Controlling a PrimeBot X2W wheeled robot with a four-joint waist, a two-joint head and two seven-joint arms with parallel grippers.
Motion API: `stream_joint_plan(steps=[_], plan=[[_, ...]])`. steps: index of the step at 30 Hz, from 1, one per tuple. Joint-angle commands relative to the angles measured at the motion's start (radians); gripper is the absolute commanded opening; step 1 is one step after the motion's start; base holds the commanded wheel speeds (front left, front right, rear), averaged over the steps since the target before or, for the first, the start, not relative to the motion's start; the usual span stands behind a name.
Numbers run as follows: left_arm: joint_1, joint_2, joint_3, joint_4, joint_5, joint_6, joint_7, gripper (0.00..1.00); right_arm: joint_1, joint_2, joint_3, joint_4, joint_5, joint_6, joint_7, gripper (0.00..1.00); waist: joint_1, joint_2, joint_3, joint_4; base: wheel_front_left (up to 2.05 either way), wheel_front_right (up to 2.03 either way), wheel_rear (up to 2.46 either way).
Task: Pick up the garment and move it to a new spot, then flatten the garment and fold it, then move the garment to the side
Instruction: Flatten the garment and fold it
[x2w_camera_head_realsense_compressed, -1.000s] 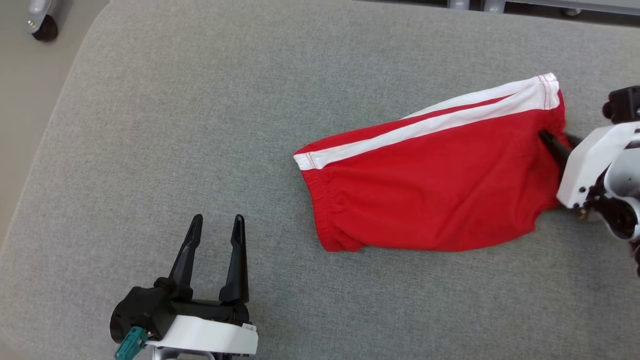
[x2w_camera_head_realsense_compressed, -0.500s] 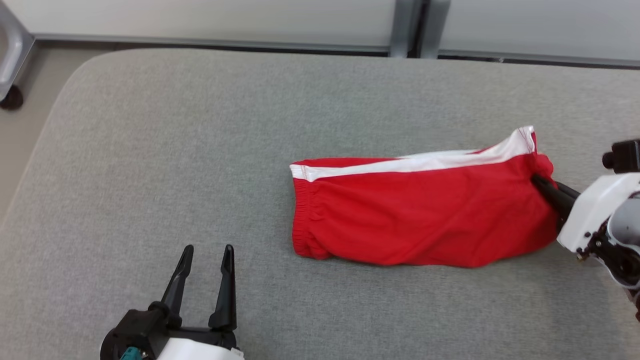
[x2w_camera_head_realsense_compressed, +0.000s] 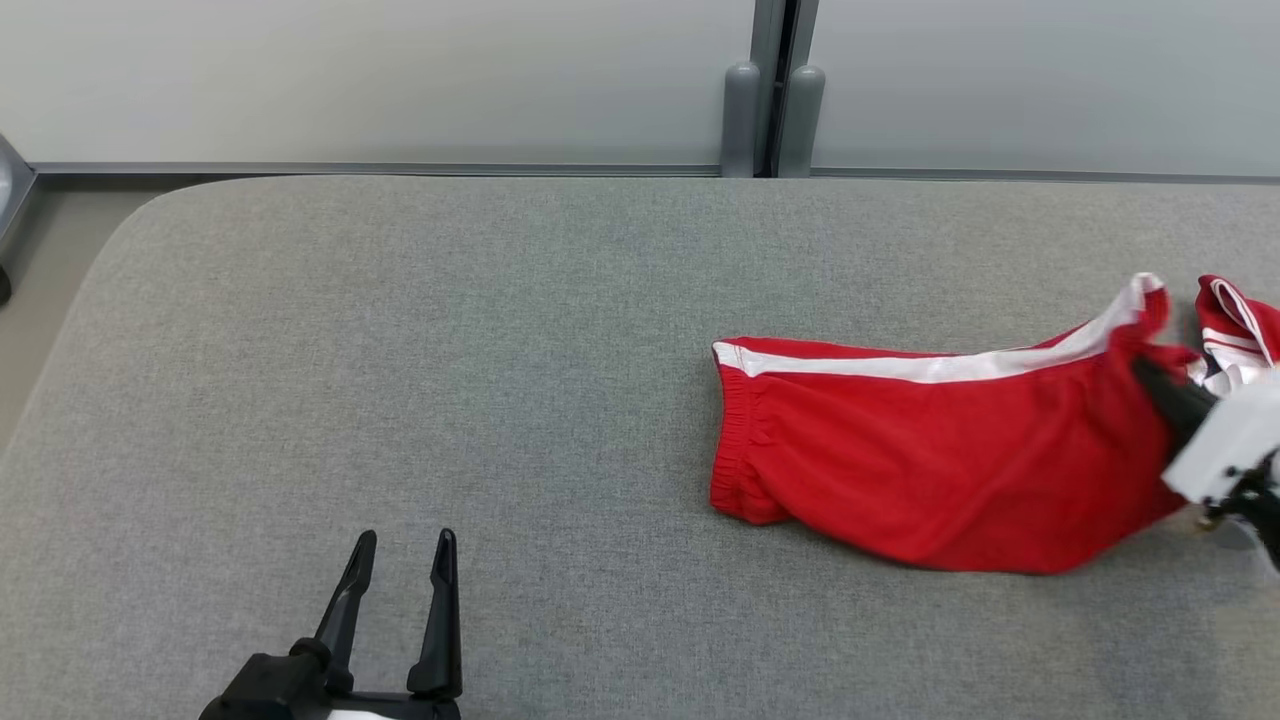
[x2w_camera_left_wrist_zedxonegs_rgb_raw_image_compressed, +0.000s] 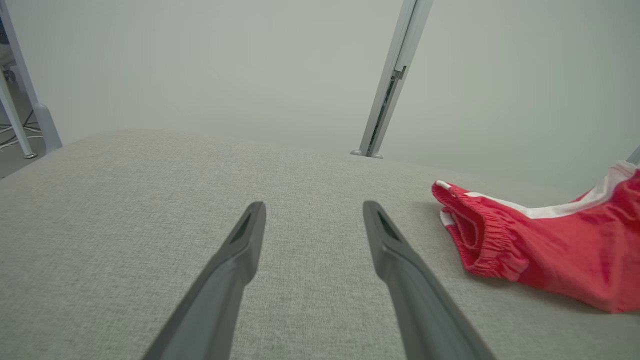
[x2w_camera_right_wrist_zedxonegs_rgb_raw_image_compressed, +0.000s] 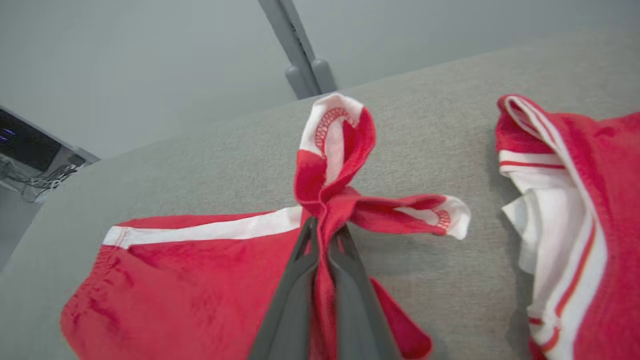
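- At the lower left we see our left gripper (x2w_camera_head_realsense_compressed: 406, 536). Its two dark fingers are spread wide apart, and there is nothing between them.
- It sits low over the grey pad (x2w_camera_head_realsense_compressed: 400, 350). We cannot tell if it touches the pad.
- At the back, past the far edge of the pad, we see a pale wall (x2w_camera_head_realsense_compressed: 350, 80). A grey post (x2w_camera_head_realsense_compressed: 770, 100) stands up in front of it, near the middle.
- The red shorts (x2w_camera_head_realsense_compressed: 930, 470) lie on the right half of the pad, well apart from the left gripper. They have a white stripe along the far side. The stretchy band end points to the left and rests flat on the pad.
- The right end of the shorts is bunched up and lifted a little.
- Our right gripper (x2w_camera_right_wrist_zedxonegs_rgb_raw_image_compressed: 326, 229) has its fingers pressed together on that bunched end. It pinches the red cloth, and a fold of red and white sticks up past the tips.
- Just to the right we see another red and white cloth (x2w_camera_right_wrist_zedxonegs_rgb_raw_image_compressed: 575, 200) lying on the pad. It is near the shorts but does not touch them.
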Motion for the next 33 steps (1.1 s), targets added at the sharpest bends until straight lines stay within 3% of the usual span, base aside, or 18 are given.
stream_joint_plan(steps=[1,6,10,11,16,20,25,27,28,33], plan=[[0.008,0.004,0.003,-0.001,-0.003,0.001,-0.004,1.0,-0.005,0.015,0.005,-0.047,-0.009,0.002,0.023,0.0,0.0,0.0,-0.003,-0.001,0.0,0.0,0.0],[0.016,0.004,-0.007,-0.001,-0.01,0.01,-0.004,1.0,0.007,0.083,0.024,-0.229,-0.048,0.002,0.1,0.0,0.0,0.0,-0.006,0.001,0.0,0.0,0.0],[0.01,0.004,-0.019,0.001,-0.01,0.011,-0.004,1.0,0.006,0.208,0.043,-0.289,-0.107,0.002,0.158,0.0,0.0,0.0,-0.004,0.009,0.0,0.0,0.0],[0.006,0.003,-0.03,0.006,-0.011,0.007,-0.004,1.0,-0.001,0.284,0.047,-0.28,-0.143,0.002,0.175,0.0,0.0,0.0,-0.003,0.021,0.0,0.0,0.0],[-0.007,0.004,-0.061,0.027,-0.015,-0.002,-0.004,1.0,-0.018,0.468,0.013,-0.19,-0.223,0.002,0.164,0.0,0.0,0.0,-0.004,0.063,0.0,0.0,0.0],[-0.008,0.003,-0.078,0.037,-0.02,0.005,-0.004,1.0,-0.038,0.53,-0.03,-0.093,-0.285,0.002,0.125,0.0,0.0,0.0,-0.005,0.099,0.0,0.0,0.0],[-0.003,0.004,-0.081,0.043,-0.02,0.008,-0.004,1.0,-0.063,0.553,-0.074,0.012,-0.327,0.002,0.065,0.0,0.0,0.0,-0.007,0.126,0.0,0.0,0.0],[0.0,0.003,-0.081,0.046,-0.021,0.009,-0.004,1.0,-0.066,0.555,-0.075,0.032,-0.322,0.002,0.039,0.55,0.0,0.0,-0.009,0.13,0.0,0.0,0.0],[0.001,0.003,-0.08,0.047,-0.021,0.009,-0.004,1.0,-0.065,0.555,-0.063,0.031,-0.314,0.002,0.026,1.0,0.0,0.0,-0.01,0.131,0.0,0.0,0.0],[0.024,0.004,-0.052,0.046,-0.022,0.015,-0.004,1.0,-0.038,0.554,0.021,-0.016,-0.359,0.002,-0.074,1.0,0.0,0.0,-0.029,0.095,0.0,0.0,0.0]])
